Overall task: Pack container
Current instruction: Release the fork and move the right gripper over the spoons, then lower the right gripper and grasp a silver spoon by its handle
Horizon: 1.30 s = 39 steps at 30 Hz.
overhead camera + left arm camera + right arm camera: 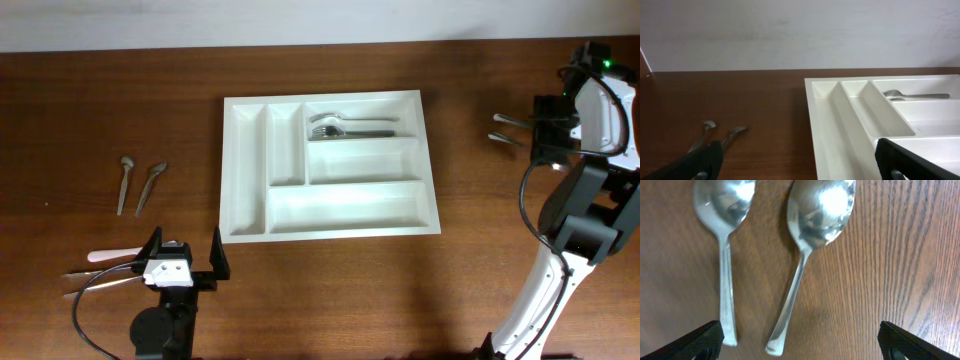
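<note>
Where the brown wood-grain worktop [400, 290] meets a pale wall [790, 30], the container [228, 170] lies flat at centre. Its long axis runs left to right in the overhead view, with two narrow compartments at the left end and three long ones to the right. Cutlery [345, 126] lies in the farthest long one. Left hand [185, 250], jaws spread and empty, sits near the container's front left corner. Right hand [800, 342], likewise released, hangs over two spoons [815, 220] well right of the container.
</note>
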Available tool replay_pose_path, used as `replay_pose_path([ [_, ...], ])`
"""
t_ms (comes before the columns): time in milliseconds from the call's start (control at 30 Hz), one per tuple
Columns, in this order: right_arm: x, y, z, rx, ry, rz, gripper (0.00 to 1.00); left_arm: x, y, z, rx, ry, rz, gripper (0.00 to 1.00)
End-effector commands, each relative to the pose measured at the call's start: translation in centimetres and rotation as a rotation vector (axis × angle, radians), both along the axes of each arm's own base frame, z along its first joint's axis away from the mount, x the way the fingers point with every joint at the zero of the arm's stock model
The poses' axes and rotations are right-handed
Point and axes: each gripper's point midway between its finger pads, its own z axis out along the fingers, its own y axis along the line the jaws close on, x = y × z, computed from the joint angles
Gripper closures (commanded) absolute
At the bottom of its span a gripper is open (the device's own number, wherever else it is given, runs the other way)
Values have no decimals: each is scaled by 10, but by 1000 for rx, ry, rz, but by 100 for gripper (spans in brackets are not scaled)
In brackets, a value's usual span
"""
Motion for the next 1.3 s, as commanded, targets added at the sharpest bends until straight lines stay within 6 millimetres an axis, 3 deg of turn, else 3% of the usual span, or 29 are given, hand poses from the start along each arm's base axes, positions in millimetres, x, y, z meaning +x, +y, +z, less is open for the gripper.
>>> replay_pose_path([
  [0, -8, -12, -9, 26, 15, -42, 1, 0, 0, -1, 14, -4, -6, 1],
  [200, -12, -20, -10, 26, 21, -39, 1, 0, 0, -1, 14, -4, -6, 1],
  [567, -14, -6, -34, 63, 70, -13, 2, 0, 0, -1, 14, -4, -6, 1],
  [967, -15, -6, -35, 61, 79, -43, 4, 0, 0, -1, 14, -4, -6, 1],
  [1267, -18, -4, -48, 79, 105, -44, 3, 0, 0, -1, 14, -4, -6, 1],
])
